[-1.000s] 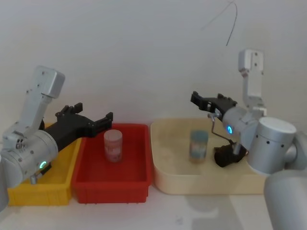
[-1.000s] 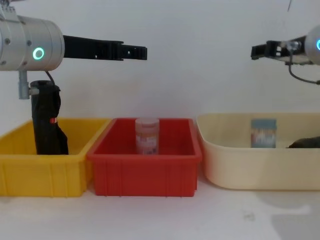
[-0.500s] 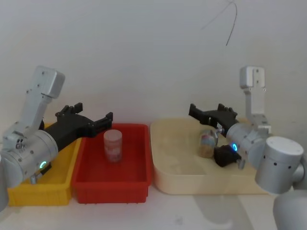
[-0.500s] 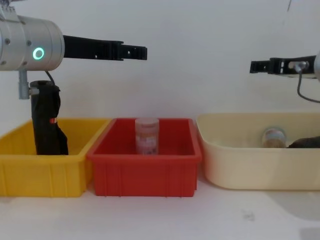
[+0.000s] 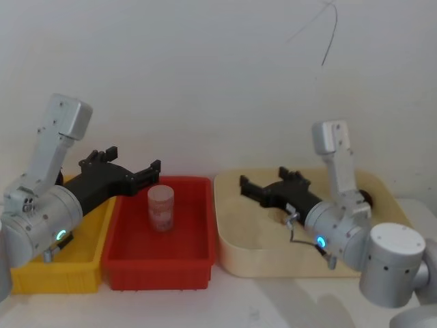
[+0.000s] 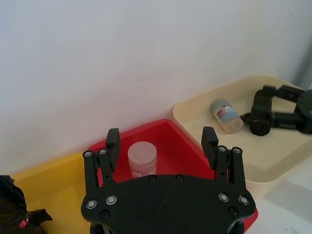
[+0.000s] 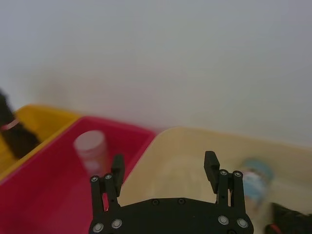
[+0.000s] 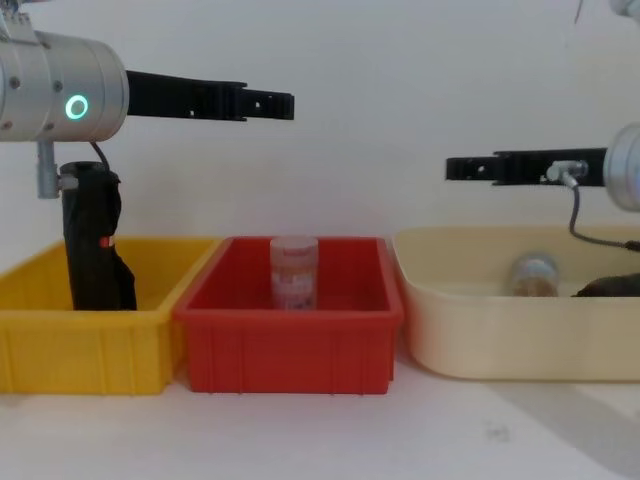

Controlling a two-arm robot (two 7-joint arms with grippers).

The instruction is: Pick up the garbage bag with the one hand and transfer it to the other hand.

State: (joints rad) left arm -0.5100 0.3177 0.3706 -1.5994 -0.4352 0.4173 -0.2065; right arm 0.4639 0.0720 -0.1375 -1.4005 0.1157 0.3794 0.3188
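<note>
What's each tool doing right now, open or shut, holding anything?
Left tool: open, empty, above the red bin.
Right tool: open, empty, above the cream tray.

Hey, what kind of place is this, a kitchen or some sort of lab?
Probably a robot test bench, not a kitchen: a bare white wall, a yellow plastic bin, a red plastic bin and a cream plastic tub in a row, with two open black grippers above.

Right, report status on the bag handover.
Left gripper open, high over the red bin. Right gripper open, over the beige tub. Garbage bag in that tub, ungrasped. Jar lying beside it.
</note>
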